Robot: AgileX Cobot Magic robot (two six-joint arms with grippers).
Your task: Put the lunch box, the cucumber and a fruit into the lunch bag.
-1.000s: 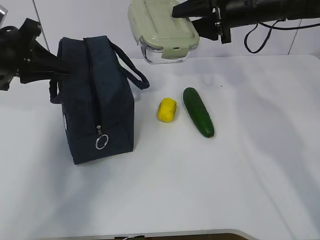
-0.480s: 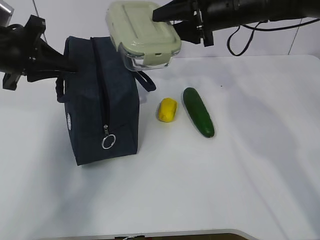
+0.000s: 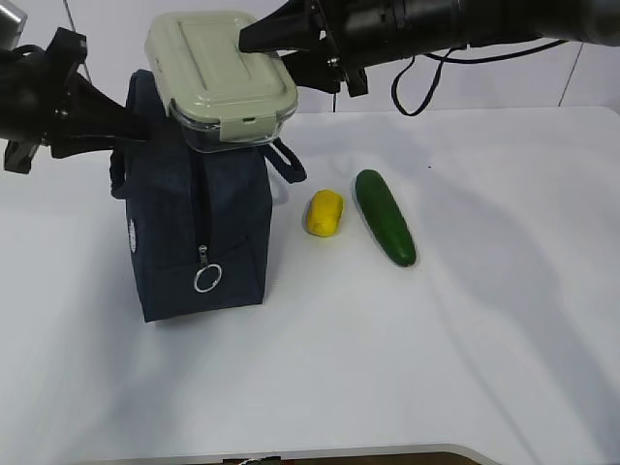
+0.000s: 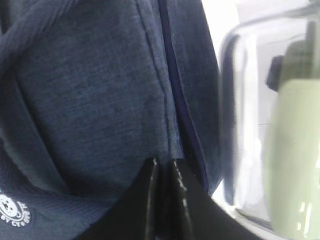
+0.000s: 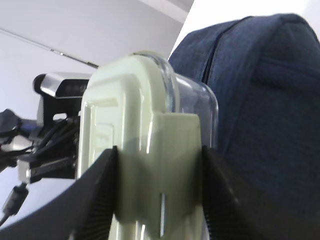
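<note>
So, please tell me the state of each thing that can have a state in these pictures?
lunch box: lid on, held above the bag.
lunch bag: upright on the table.
fruit: lying on the table.
cucumber: lying on the table.
left gripper: jaws shut against the bag's fabric.
right gripper: clamped on the lunch box.

Lunch box (image 3: 219, 77) above lunch bag (image 3: 194, 228), fruit (image 3: 325, 212) right of bag, cucumber (image 3: 385, 216) right of fruit

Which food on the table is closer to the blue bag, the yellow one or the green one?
The yellow fruit. It lies between the lunch bag and the long green cucumber, which sits farther right on the white table.
</note>
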